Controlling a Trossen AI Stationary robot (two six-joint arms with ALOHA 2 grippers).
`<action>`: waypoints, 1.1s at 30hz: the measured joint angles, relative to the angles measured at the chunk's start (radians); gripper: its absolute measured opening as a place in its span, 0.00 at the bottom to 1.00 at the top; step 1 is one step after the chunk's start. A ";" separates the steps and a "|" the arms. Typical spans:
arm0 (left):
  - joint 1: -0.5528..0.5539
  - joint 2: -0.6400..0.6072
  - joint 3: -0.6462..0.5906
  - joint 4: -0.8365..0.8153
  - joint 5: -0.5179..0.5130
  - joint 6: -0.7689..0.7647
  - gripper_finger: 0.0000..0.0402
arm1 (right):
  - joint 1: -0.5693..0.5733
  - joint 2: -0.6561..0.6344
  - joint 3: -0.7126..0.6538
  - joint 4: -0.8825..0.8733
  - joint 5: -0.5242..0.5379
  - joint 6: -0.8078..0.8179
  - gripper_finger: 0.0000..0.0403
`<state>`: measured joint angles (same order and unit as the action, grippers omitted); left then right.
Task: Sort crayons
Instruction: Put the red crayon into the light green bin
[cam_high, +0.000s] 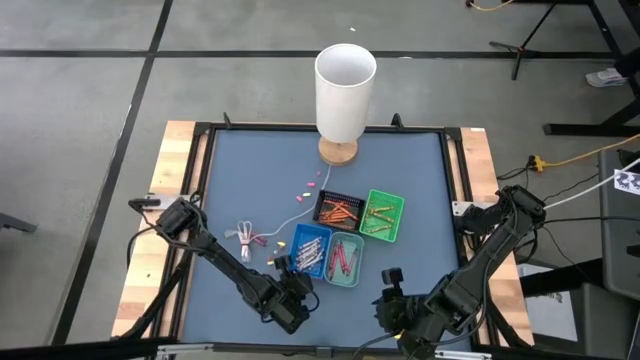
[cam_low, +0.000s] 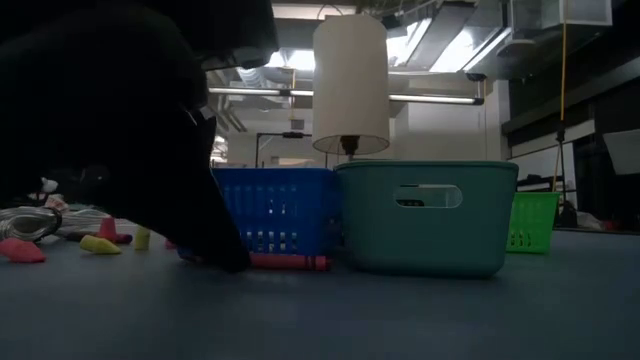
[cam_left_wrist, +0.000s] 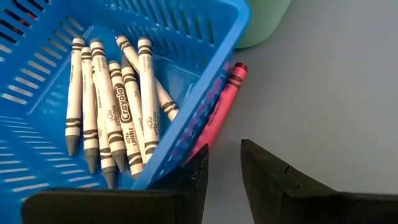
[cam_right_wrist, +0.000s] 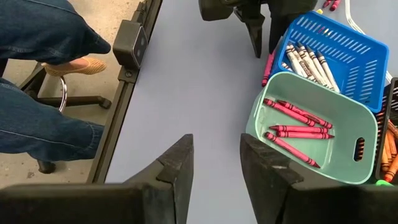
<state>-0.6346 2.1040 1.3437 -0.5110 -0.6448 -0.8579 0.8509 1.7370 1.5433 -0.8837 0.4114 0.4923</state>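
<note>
Blue tray (cam_left_wrist: 205, 37) holds grey crayons (cam_left_wrist: 118, 106), teal tray (cam_right_wrist: 298, 127) red ones (cam_right_wrist: 298, 121); left claw (cam_left_wrist: 224, 168) and right claw (cam_right_wrist: 216, 165) both released.

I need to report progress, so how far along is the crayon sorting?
Mostly done: grey crayons fill the blue tray, red ones the teal tray. In hand: the left gripper, jaws open, is at a red crayon beside the blue tray. Left: the loose red crayon beside the blue tray.
</note>
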 joint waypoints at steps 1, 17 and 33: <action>0.000 0.000 0.000 0.000 0.000 0.000 0.19 | 0.000 0.000 0.000 0.000 0.000 0.000 0.32; 0.016 0.000 0.000 -0.003 -0.024 0.057 0.19 | 0.000 0.000 0.000 0.000 0.000 0.000 0.32; 0.099 -0.009 0.004 -0.003 0.214 0.111 0.19 | 0.000 0.000 0.000 -0.001 0.000 0.000 0.32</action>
<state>-0.5358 2.0951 1.3473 -0.5142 -0.4304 -0.7472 0.8509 1.7370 1.5433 -0.8845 0.4114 0.4919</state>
